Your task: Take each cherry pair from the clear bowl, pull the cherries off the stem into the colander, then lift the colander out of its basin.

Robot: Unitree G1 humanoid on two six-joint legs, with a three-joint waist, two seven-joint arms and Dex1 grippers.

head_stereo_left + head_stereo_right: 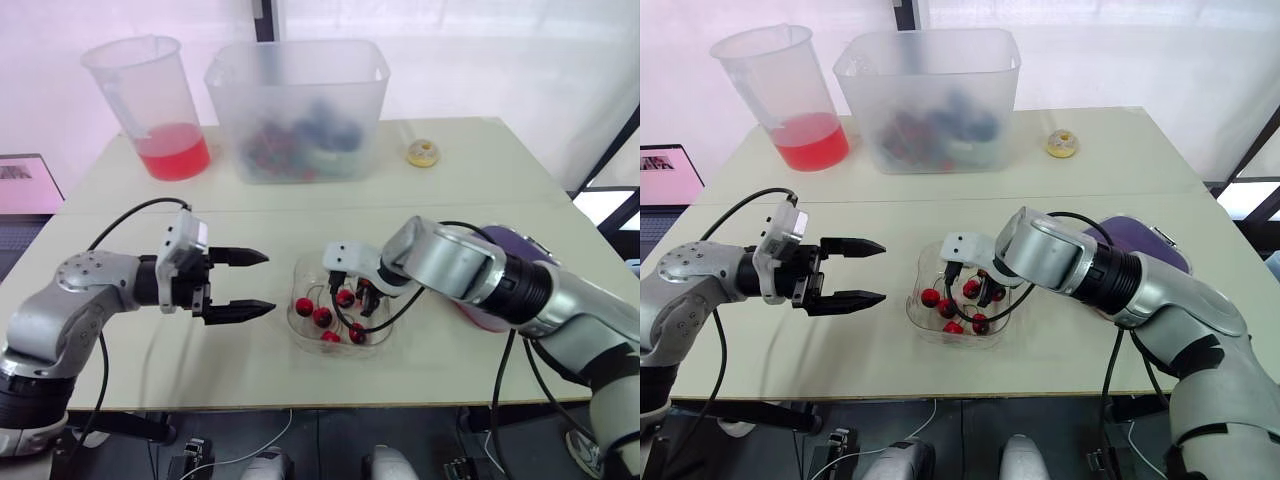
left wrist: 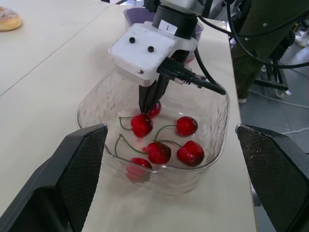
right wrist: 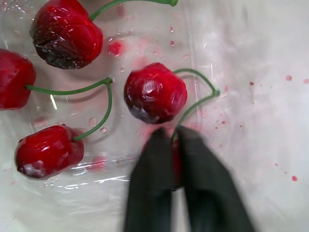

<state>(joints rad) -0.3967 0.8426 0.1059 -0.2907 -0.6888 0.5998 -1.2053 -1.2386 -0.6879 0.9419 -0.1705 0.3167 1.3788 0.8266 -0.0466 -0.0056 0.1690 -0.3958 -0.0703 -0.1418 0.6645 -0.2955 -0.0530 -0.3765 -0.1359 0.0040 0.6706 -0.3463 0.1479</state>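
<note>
A clear bowl (image 1: 296,296) sits mid-table and holds several red cherries (image 1: 322,317) joined in pairs by green stems. My right gripper (image 1: 365,298) reaches down into the bowl from the right. In the right wrist view its fingers (image 3: 149,193) are shut on the green stem of a cherry (image 3: 155,93) that lies just ahead of the tips. My left gripper (image 1: 268,282) hovers just left of the bowl, pointing at it, open and empty. The purple colander (image 1: 520,243) shows behind my right forearm, mostly hidden.
At the back stand a pitcher of red liquid (image 1: 150,105) on the left and a large translucent tub (image 1: 298,110) of mixed items. A small doughnut (image 1: 423,153) lies back right. A screen (image 1: 20,180) sits off the table's left edge.
</note>
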